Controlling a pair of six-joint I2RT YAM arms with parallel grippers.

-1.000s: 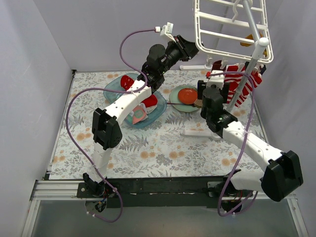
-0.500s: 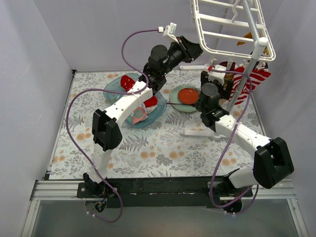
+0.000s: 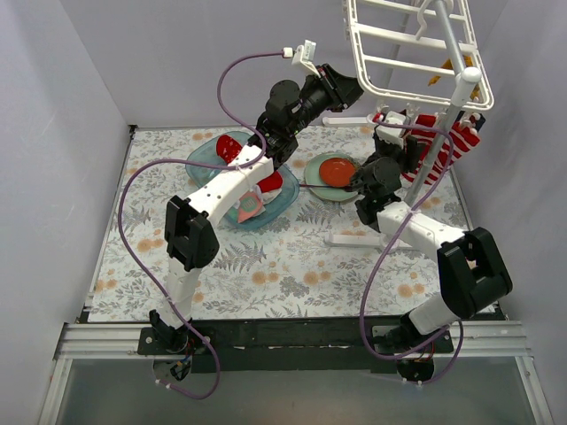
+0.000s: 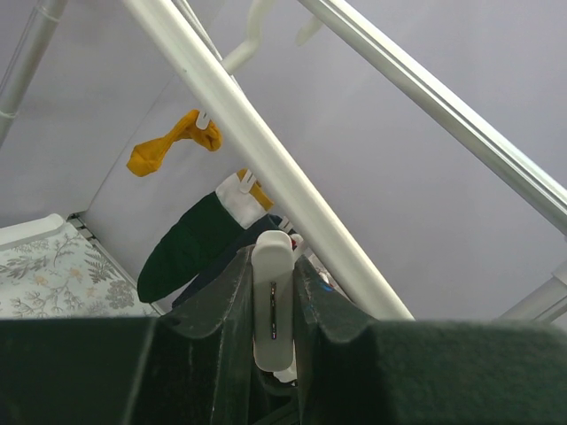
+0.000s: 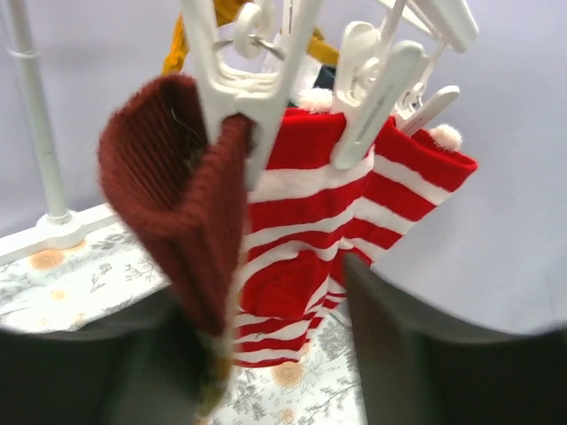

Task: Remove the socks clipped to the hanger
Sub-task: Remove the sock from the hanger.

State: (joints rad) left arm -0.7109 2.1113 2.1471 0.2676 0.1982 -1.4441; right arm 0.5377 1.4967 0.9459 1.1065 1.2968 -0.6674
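The white hanger (image 3: 403, 49) hangs tilted on a stand pole at the back right. My left gripper (image 3: 348, 88) is at its near-left corner, and in the left wrist view (image 4: 273, 270) it is shut on a white clip (image 4: 273, 305) under a hanger bar (image 4: 257, 142). A mustard sock (image 4: 164, 149) and a dark navy sock (image 4: 190, 248) hang beyond it. My right gripper (image 3: 390, 149) points about level toward the red-and-white striped socks (image 3: 447, 146). In the right wrist view it (image 5: 275, 310) is open. A dark red sock (image 5: 173, 204) hangs from a white clip near its left finger, with the striped socks (image 5: 310, 230) behind.
A blue translucent tub (image 3: 202, 162) with red socks in it sits at the back left. A green plate (image 3: 321, 189) with a red-orange round object stands beside it. The stand pole (image 3: 447, 124) and its white base (image 3: 350, 239) are close to the right arm.
The right arm folded in and its wrist swung up toward the striped socks. The left gripper shifted slightly right with the hanger corner, and the hanger tilted a little.
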